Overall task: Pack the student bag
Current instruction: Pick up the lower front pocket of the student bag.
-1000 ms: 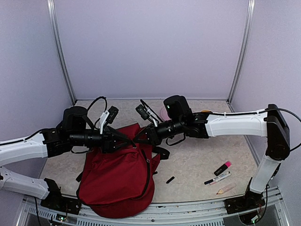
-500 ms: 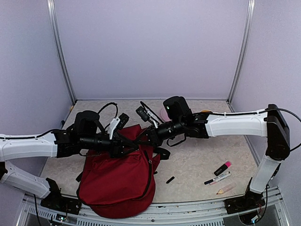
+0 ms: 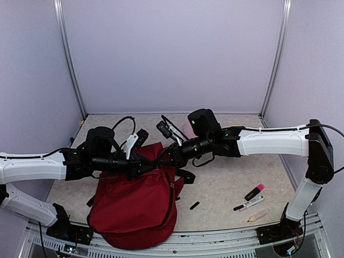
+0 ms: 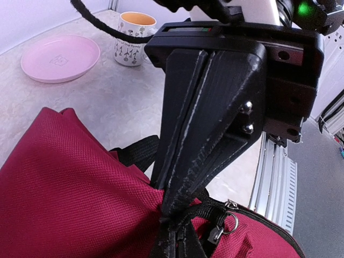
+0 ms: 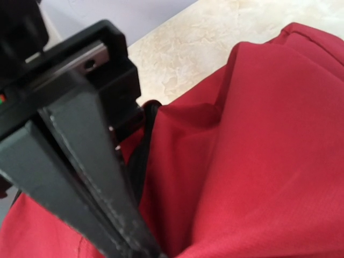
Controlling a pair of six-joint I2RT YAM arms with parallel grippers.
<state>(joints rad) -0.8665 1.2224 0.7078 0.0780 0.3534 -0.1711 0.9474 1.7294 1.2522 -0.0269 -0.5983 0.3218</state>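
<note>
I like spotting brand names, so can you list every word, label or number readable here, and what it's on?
No text can be read anywhere in these views.
Round pink plate: faint mark at its centre, too blurred to read.
White ceramic mug: small black drawings, no legible words.
White marker pen: dark print, too small to read.
Dark red fabric backpack: no label or logo shows.

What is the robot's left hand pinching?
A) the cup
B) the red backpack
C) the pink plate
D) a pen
B: the left gripper has its fingers shut on the black trim by the zip at the top of the red backpack. The plate and the cup sit apart on the table behind it.
</note>
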